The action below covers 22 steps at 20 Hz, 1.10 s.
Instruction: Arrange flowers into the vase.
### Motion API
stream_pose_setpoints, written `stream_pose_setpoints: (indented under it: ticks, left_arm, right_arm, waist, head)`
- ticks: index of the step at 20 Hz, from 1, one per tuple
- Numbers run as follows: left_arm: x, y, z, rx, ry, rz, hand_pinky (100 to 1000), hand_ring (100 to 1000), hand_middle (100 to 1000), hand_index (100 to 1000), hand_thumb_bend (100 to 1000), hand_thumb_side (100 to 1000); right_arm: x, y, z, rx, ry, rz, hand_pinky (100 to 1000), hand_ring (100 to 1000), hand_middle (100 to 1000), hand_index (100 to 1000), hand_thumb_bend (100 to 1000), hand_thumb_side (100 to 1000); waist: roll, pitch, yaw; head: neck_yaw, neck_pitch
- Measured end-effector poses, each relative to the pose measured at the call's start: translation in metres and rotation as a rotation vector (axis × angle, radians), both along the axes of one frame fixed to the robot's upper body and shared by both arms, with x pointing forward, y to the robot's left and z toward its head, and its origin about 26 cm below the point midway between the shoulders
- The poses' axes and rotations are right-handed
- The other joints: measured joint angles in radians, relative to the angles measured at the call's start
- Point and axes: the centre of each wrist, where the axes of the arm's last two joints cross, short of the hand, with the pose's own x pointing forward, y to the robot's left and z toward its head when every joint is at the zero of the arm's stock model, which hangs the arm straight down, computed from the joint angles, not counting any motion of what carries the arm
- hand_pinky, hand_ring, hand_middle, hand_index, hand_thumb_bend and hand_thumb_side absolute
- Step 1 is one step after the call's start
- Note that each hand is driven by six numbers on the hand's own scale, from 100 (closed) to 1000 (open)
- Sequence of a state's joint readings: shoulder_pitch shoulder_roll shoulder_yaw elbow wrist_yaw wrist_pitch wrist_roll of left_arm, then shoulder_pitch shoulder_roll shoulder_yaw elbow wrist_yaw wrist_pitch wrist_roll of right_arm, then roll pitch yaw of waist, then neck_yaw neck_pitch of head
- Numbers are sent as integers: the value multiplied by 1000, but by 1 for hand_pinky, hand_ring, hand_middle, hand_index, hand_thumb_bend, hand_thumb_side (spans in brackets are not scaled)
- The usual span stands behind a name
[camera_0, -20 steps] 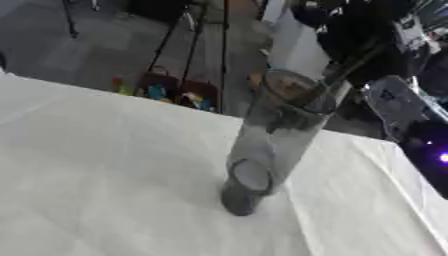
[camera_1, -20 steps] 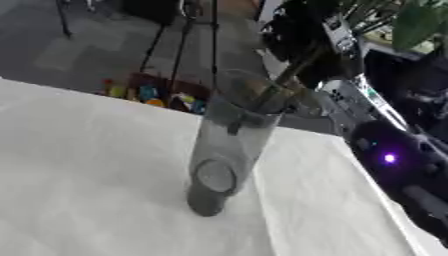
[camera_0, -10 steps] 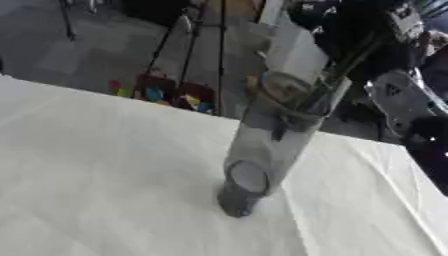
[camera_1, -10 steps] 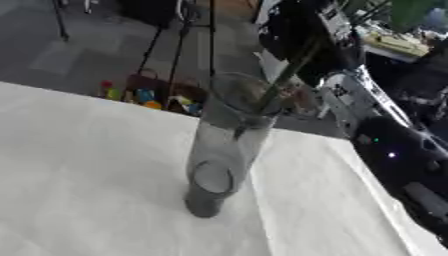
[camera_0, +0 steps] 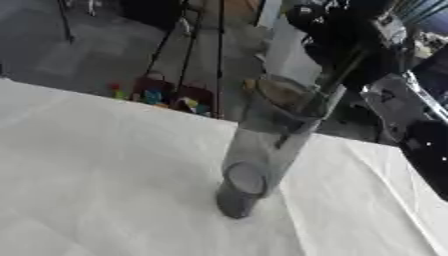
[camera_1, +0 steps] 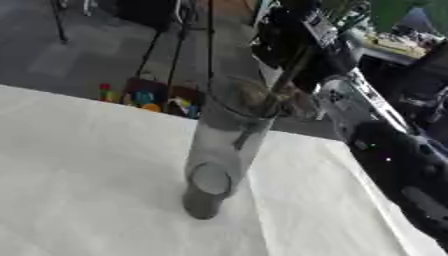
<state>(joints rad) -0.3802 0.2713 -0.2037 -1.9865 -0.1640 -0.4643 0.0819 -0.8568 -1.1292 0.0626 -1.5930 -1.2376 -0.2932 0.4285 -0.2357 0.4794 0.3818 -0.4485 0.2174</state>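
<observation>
A tall clear glass vase (camera_1: 220,155) stands upright on the white tablecloth (camera_1: 79,165), near the table's far edge. My right hand (camera_1: 297,35), black, hovers above and just behind the vase's mouth, shut on a thin green flower stem (camera_1: 293,65). The stem slants down from the hand into the vase, and its lower end shows as a dark line inside the glass (camera_0: 281,141). Blurred green leaves (camera_1: 389,10) show at the top right. My left hand is in neither view.
My right forearm (camera_1: 402,165) fills the right edge beside the vase. Beyond the table's far edge lie a grey floor, dark tripod legs (camera_0: 188,45) and small colourful things (camera_0: 149,95). White cloth stretches to the left and front of the vase.
The stem is still in the vase, with my right hand staying above its mouth. The whole view has shifted slightly.
</observation>
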Motion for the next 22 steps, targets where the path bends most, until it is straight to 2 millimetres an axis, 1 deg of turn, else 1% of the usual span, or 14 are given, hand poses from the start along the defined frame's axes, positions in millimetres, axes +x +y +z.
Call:
stream_pose_setpoints:
  ticks: [1,5,9,12,15,16,17,19,20,21,22]
  left_arm:
    - [0,0,0,0,0,0,691,1000,962,968,100,1000]
    - [0,-2,0,-7,1,-3,691,1000,962,968,100,1000]
    - [0,-2,1,-7,-2,-5,691,1000,963,969,100,1000]
    - [0,-2,2,-5,-4,-6,691,1000,963,969,100,1000]
    - [0,-2,2,-5,-4,-6,690,1000,963,969,100,1000]
    - [0,-2,2,-5,-4,-6,690,1000,963,969,100,1000]
    - [0,-2,2,-5,-4,-6,690,1000,963,969,100,1000]
    - [0,-2,2,-5,-4,-6,690,1000,964,969,100,1000]
    - [0,-2,2,-5,-4,-6,690,1000,963,969,100,1000]
    - [0,-2,2,-5,-4,-6,690,1000,964,969,100,1000]
    - [0,-2,2,-5,-4,-6,690,1000,964,969,100,1000]
  right_arm:
    - [0,0,-1,0,2,-3,100,307,100,259,100,223]
    - [0,0,-1,1,9,-13,100,336,100,283,100,217]
    - [0,0,-1,3,26,-21,135,370,100,310,100,215]
    - [1,1,-2,7,48,-24,192,412,128,348,100,206]
    - [1,1,-3,9,67,-31,268,457,163,390,100,189]
    - [1,1,-3,9,70,-34,319,484,187,423,100,160]
    - [2,1,-3,6,71,-39,349,505,204,442,100,145]
    - [2,0,-3,-7,68,-52,391,530,223,466,100,142]
    - [2,0,-3,-16,66,-59,431,557,241,484,100,170]
    - [2,0,-3,-27,60,-66,438,565,244,490,100,180]
    - [2,0,-3,-37,54,-73,463,584,254,505,100,211]
  waist:
    - [0,0,0]
    - [0,0,2]
    - [0,4,5]
    - [0,7,7]
    - [0,8,7]
    - [0,9,7]
    - [0,10,7]
    - [0,11,7]
    - [0,11,7]
    - [0,12,7]
    - [0,12,6]
  head:
    - [0,0]
    - [0,0]
    - [-1,0]
    - [-1,0]
    - [-1,0]
    - [-1,-1]
    - [-1,-1]
    - [-1,-1]
    - [-1,-1]
    - [-1,-1]
    - [-1,-1]
